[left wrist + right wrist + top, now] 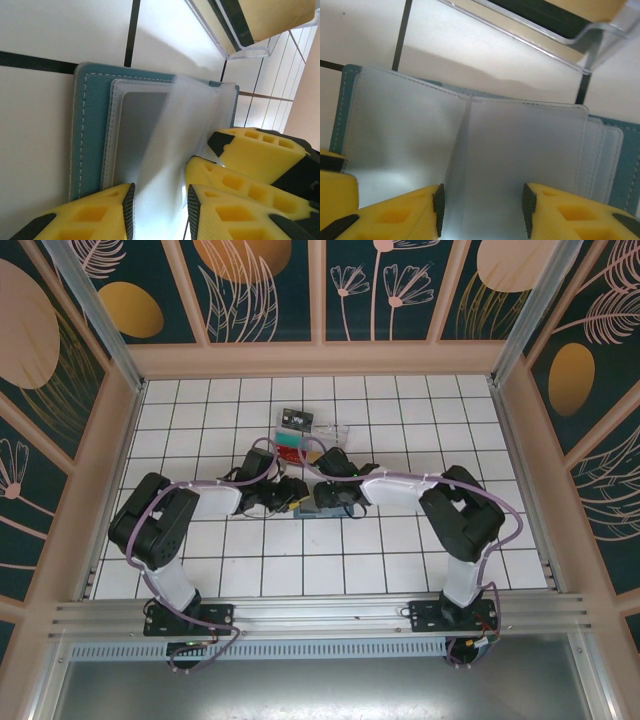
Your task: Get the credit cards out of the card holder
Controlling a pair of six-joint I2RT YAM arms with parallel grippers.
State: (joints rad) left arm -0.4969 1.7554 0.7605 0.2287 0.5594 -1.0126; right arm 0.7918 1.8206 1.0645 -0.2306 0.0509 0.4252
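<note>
Left jaws first: part-open, yellow fingers (95,220) set either side of one frosted sleeve (170,150) that stands up in the gap, and not pinched on it as far as I can judge. Right jaws, same story: part-open, a sleeve leaf rising between their fingers (580,215), its edge close against one pad but not clamped.

Between the pair, flat on the tiled counter (50,30), lies the card holder (92,130), opened out, teal cover down, clear sleeves fanned upward. From above it sits mid-counter right under both wrists, with the clear tray (235,47) just on its far side.

Now, the credit cards, where are they? A grey rectangle (140,135) shows through the left-hand pocket; card or pocket face, I cannot tell. The sleeves under the right jaws look frosted and blank.

Handling call: a card will be light, stiff and slick, so take it by a short edge poking from the pocket mouth, pads flat on both faces. The sleeves are soft and floppy, no good to pull against. That holder looks light enough to skate on the tile, so one set of jaws wants to pin the cover while the other draws. Everything sits right at the fingertips.
</note>
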